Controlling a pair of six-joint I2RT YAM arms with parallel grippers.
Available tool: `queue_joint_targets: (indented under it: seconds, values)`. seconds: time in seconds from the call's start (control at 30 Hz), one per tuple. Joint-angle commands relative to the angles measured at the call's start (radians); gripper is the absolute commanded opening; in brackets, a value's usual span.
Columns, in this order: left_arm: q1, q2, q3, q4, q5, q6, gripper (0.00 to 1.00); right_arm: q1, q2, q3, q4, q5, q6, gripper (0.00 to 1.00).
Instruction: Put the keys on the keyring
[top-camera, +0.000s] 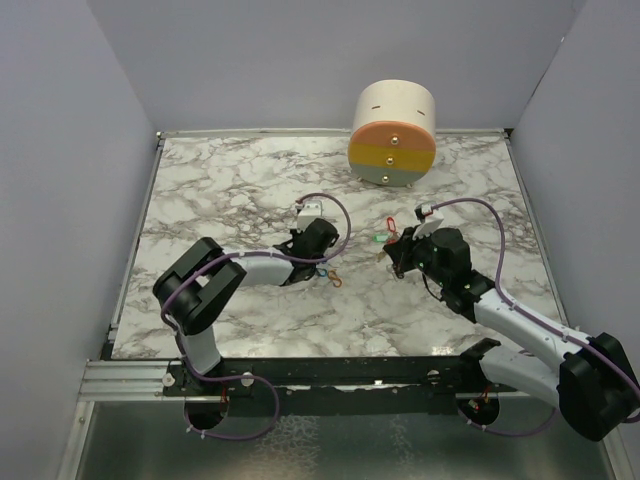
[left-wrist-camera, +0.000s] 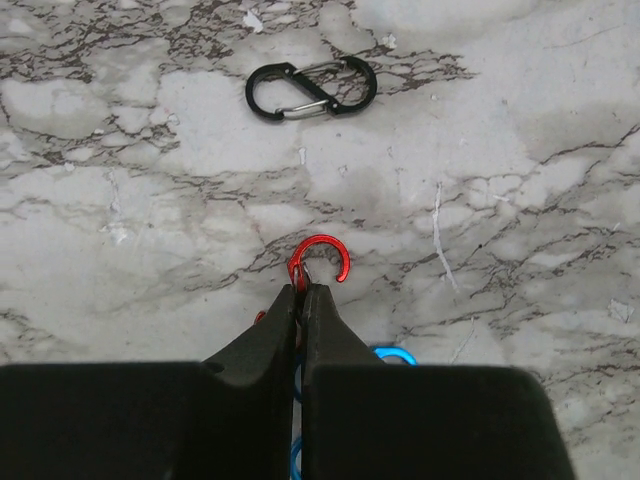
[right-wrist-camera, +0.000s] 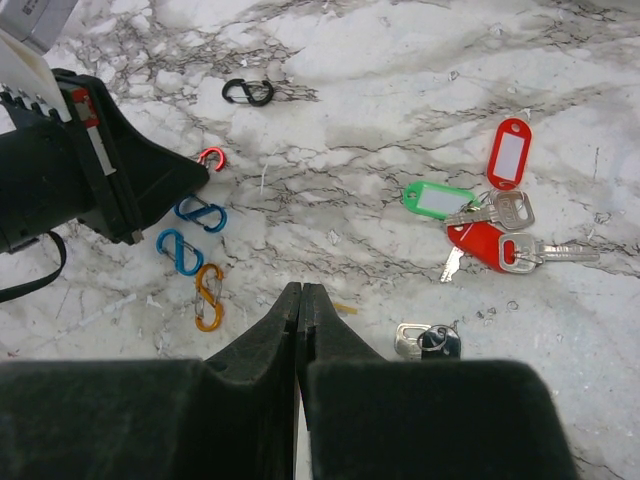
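A white marble-patterned table (top-camera: 230, 180) with grey veins forms the floor of a booth. Plain pale grey walls (top-camera: 60, 150) close it on the left, back and right. A metal rail (top-camera: 125, 378) runs along the near edge, where the arms are bolted.

At the back a cream drum (top-camera: 392, 135) lies on its side. Its round face, banded orange, yellow and grey-green, is turned toward the camera. The face is closed, so what is inside cannot be seen.

The keys (right-wrist-camera: 500, 212) lie in a loose cluster on the marble at centre-right, ahead and to the right of the right gripper (right-wrist-camera: 300, 292). A green tag (right-wrist-camera: 438, 198), a red tag (right-wrist-camera: 510, 153), a second red plastic piece (right-wrist-camera: 478, 243) and silver blades touch one another there. A black-headed key (right-wrist-camera: 430, 340) lies apart from the cluster, just beside the right gripper's finger. That gripper's fingers are pressed together with nothing seen between them.

The left gripper (left-wrist-camera: 300, 290) pinches a red S-clip (left-wrist-camera: 322, 258), whose open hook sticks out past the tips. Near it lie two blue S-clips (right-wrist-camera: 203, 212) and an orange S-clip (right-wrist-camera: 208, 297). A black S-clip (left-wrist-camera: 311, 90) lies farther off, alone on the marble.
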Motion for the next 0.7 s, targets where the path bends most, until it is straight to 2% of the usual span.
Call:
queue_joint_targets:
  seconds: [0.0, 0.3, 0.67]
  values:
    - [0.0, -0.123, -0.047, 0.004, 0.043, 0.018, 0.0, 0.01, -0.007, -0.008, 0.022, -0.002, -0.015, 0.01]
    - [-0.031, -0.249, -0.05, -0.006, 0.118, 0.056, 0.0, 0.078, 0.05, 0.012, 0.039, 0.046, -0.038, 0.01]
    - [-0.066, -0.202, 0.046, -0.048, 0.318, 0.103, 0.0, 0.164, 0.12, 0.026, 0.098, 0.114, -0.056, 0.01]
